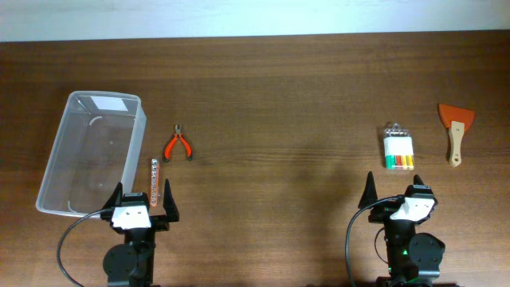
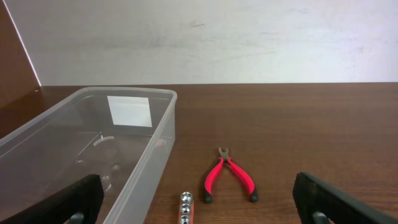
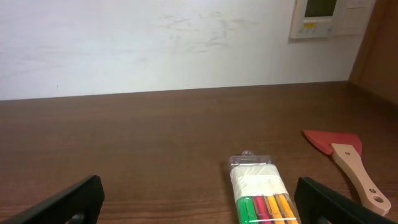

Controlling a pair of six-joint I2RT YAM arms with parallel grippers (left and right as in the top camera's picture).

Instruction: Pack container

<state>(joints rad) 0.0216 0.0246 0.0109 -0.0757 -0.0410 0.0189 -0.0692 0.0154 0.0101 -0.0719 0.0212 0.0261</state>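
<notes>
The clear plastic container (image 1: 92, 151) stands at the left of the table, empty, with a white label at its far end; it also shows in the left wrist view (image 2: 106, 143). Red-handled pliers (image 1: 178, 144) (image 2: 227, 177) lie right of it. An orange bit holder with silver sockets (image 1: 153, 178) (image 2: 186, 207) lies by its right wall. A pack of coloured markers (image 1: 398, 146) (image 3: 262, 192) and a red scraper with a wooden handle (image 1: 455, 130) (image 3: 342, 155) lie at the right. My left gripper (image 1: 143, 205) is open and empty at the container's near corner. My right gripper (image 1: 394, 199) is open and empty, just short of the markers.
The dark wooden table ends at a white wall at the back. A wall control panel (image 3: 317, 17) hangs at the upper right of the right wrist view.
</notes>
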